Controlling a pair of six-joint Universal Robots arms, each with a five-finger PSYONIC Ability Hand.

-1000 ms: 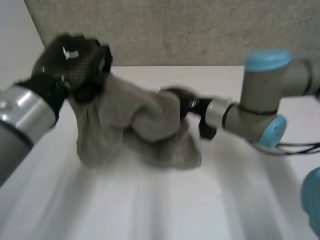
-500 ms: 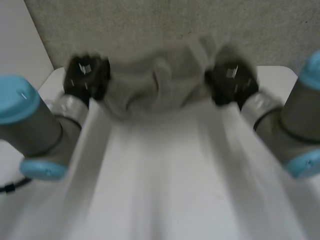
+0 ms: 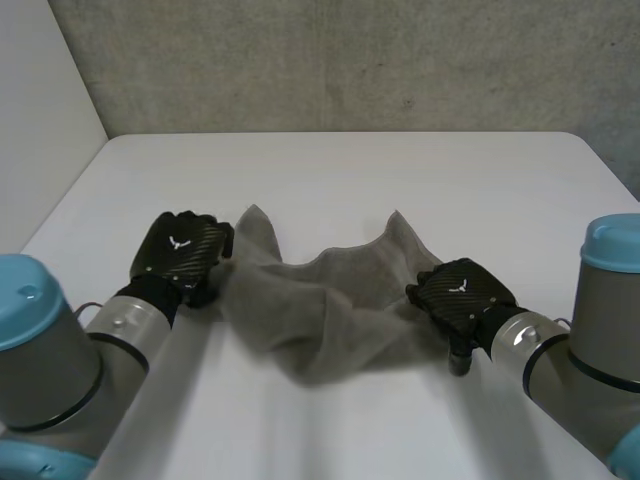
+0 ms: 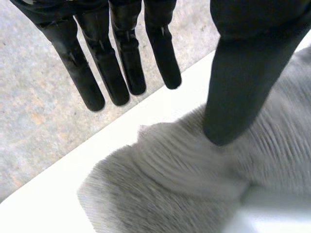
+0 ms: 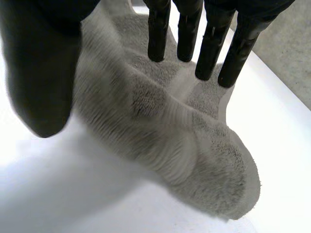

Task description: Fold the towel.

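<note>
The crumpled towel (image 3: 330, 300) lies on the worktop (image 3: 400, 170) between the left hand (image 3: 178, 255) and right hand (image 3: 460, 295), both with straight fingers, holding nothing.

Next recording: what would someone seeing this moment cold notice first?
A crumpled grey towel lies bunched in the middle of the white table, with two corners pointing toward the far side. The robot's black left hand rests at the towel's left edge and its right hand at the right edge, both open rather than clamped on the cloth.
</note>
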